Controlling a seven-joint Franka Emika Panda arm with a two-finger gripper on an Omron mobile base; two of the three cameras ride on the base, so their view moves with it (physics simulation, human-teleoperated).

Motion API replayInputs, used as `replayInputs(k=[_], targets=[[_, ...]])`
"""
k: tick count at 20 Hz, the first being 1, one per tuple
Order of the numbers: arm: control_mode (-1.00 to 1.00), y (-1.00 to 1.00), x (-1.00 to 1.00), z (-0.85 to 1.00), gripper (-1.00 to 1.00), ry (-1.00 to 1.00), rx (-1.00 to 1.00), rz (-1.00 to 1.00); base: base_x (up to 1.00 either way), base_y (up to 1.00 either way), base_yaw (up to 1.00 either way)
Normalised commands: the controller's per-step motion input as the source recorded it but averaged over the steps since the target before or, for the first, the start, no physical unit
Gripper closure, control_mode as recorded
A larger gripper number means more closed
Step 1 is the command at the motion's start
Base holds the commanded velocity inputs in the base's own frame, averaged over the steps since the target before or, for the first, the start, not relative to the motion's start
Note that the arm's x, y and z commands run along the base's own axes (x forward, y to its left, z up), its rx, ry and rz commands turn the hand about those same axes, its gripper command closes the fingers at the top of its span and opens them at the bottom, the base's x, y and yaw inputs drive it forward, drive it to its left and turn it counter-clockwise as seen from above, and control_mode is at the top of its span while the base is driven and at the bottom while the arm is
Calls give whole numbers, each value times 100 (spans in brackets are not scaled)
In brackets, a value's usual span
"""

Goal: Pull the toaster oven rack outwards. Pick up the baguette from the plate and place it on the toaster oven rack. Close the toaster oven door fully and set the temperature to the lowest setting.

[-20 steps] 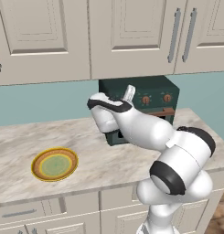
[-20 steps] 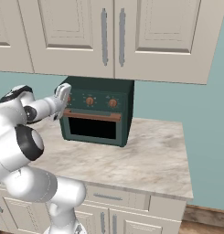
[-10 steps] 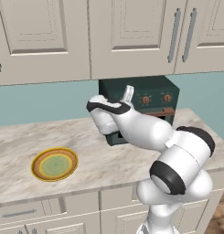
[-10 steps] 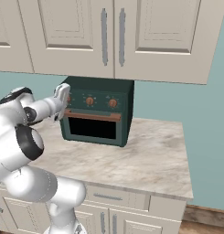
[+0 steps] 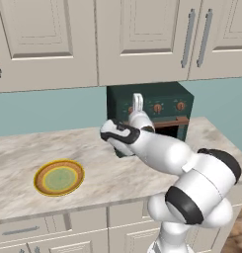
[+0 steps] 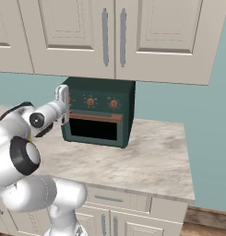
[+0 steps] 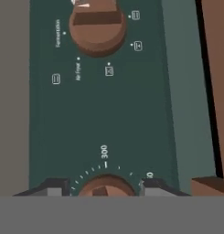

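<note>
**Gripper clamped on oven dial**

The gripper (image 7: 104, 189) is closed around an orange-brown knob (image 7: 103, 186) with a numbered dial scale, one finger (image 7: 51, 187) seen on each side; a second knob (image 7: 98, 25) is seen beyond it on the dark green toaster oven (image 6: 98, 113); the toaster oven door (image 6: 95, 127) is shut; the plate (image 5: 59, 177) is set on the counter (image 5: 23, 158), well apart from the oven, with nothing on it.

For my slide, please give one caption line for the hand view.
Gripper shut on the temperature knob of the toaster oven, below another knob.
</note>
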Motion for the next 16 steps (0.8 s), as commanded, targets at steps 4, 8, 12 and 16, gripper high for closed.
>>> replayInputs(k=[4,8,12,16], targets=[[-100,0,4,-34,100,-2,-41,30,0,0,0],[-100,1,0,-24,100,-8,-51,27,0,0,0],[-100,6,0,-43,100,-17,-56,26,0,0,0],[-100,1,0,-22,100,-14,-65,25,0,0,0]])
